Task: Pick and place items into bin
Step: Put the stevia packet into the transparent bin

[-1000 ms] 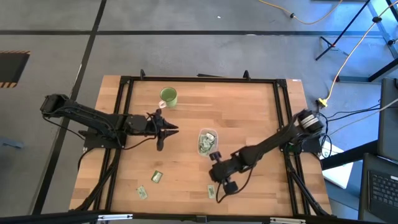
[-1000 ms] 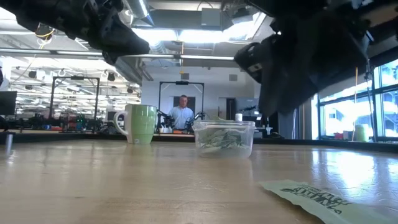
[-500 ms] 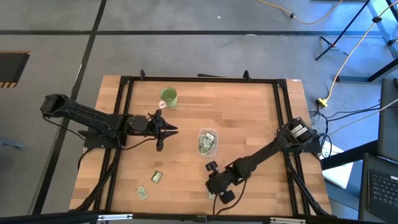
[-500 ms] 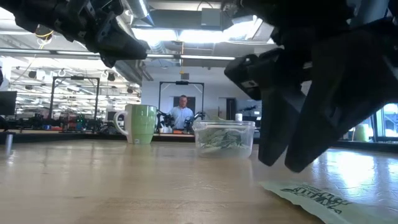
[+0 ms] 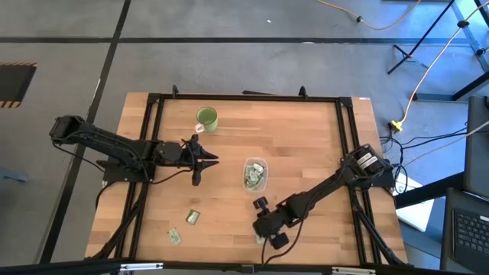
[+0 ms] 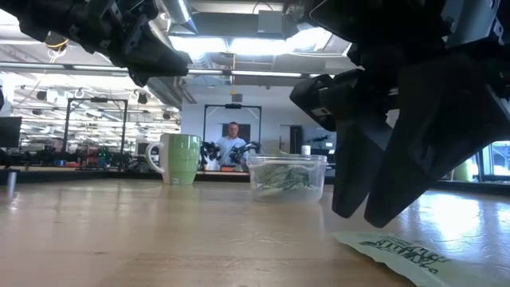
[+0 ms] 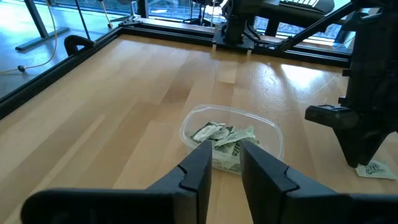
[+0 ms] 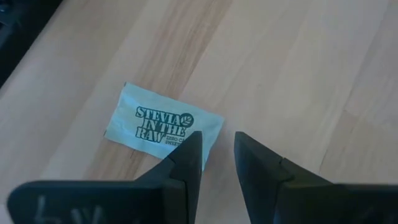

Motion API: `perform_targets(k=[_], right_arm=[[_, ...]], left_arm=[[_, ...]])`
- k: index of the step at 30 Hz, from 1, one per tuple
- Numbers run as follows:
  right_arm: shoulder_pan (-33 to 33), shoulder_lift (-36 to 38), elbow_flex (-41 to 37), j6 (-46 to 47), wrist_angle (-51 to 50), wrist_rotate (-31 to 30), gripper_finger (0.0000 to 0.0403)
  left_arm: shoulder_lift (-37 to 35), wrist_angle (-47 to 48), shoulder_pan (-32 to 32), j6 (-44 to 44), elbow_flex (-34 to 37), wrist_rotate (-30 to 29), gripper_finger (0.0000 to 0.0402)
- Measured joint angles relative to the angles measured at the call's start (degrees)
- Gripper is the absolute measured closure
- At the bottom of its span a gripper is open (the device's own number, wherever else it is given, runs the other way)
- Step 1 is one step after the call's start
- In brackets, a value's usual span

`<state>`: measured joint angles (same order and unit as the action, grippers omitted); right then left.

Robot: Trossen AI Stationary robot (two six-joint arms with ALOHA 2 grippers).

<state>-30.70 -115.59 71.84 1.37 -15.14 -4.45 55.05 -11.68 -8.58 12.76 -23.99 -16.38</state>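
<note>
My right gripper [image 8: 211,155], jaws spread and empty, hovers over a packet [image 8: 163,121] near the table's front edge [image 5: 229,263]. My left gripper [image 7: 225,163], jaws parted, waits beside the bin [image 5: 255,173]. Risk: the flat packet could slide from under the fingertips. Bare wood lies open toward the bin.

Bright ceiling lights [image 6: 263,44] are glaring in the low view — the dark right gripper [image 6: 374,209] is looming blurred and backlit. Window daylight is sheening across the table [image 7: 155,81], casting only soft shadows.
</note>
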Motion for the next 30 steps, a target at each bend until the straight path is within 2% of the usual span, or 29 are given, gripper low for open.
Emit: perform_targets(k=[10, 18, 22, 26, 30], right_arm=[[0.0, -3.7, 0.3, 0.2, 1.1, 0.0, 0.0312], [0.0, -3.7, 0.2, 1.2, 0.7, 0.0, 0.0388], [0.0, -3.7, 0.2, 1.8, 0.6, -0.3, 0.0395], [0.1, -1.7, 0.0, 3.6, -1.1, 0.0, 0.0399], [0.6, 3.8, -0.6, 3.7, -5.1, -0.2, 0.0400]], left_arm=[[0.0, 0.0, 0.0, 0.0, 0.0, 0.0, 0.0327], [0.0, 0.0, 0.0, 0.0, 0.0, 0.0, 0.0323], [0.0, 0.0, 0.0, 0.0, 0.0, 0.0, 0.0323], [0.0, 0.0, 0.0, 0.0, 0.0, 0.0, 0.0325], [0.0, 0.0, 0.0, 0.0, 0.0, 0.0, 0.0323]])
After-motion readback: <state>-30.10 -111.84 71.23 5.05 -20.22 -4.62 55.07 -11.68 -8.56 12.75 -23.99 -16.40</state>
